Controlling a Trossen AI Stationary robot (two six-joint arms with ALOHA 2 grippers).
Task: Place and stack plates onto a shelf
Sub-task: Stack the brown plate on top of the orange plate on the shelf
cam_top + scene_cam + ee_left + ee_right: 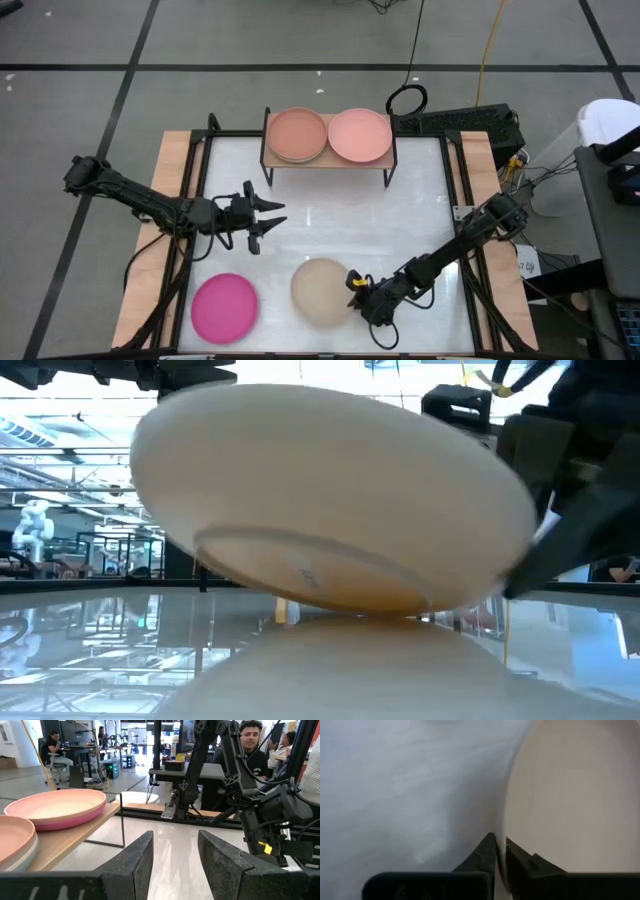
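Note:
A beige plate [320, 290] sits near the table's near edge, and my right gripper [353, 285] is shut on its right rim. It fills the low view [320, 490], tilted. A magenta plate [224, 307] lies flat on the table to its left. The shelf [329, 160] stands at the far edge. It carries a brownish-peach stack [297, 134] on the left and a pink plate [360, 134] on the right. My left gripper [262, 222] hovers open over mid-table, left of centre, touching nothing. In its wrist view [175, 855] it faces across the table toward my right arm. My right gripper [500, 840] pinches the beige plate's rim [507, 820] on the side toward the table's right, with one finger [487, 850] outside the rim and one inside. It comes in low from the right. The plate is tilted, its underside [390, 605] low by the table and its opposite side raised.
Bare white tabletop [330, 220] lies between the shelf and the two near plates. Black rails and wooden edges [172, 200] border the table's left and right sides. People sit in the room beyond the table [252, 740].

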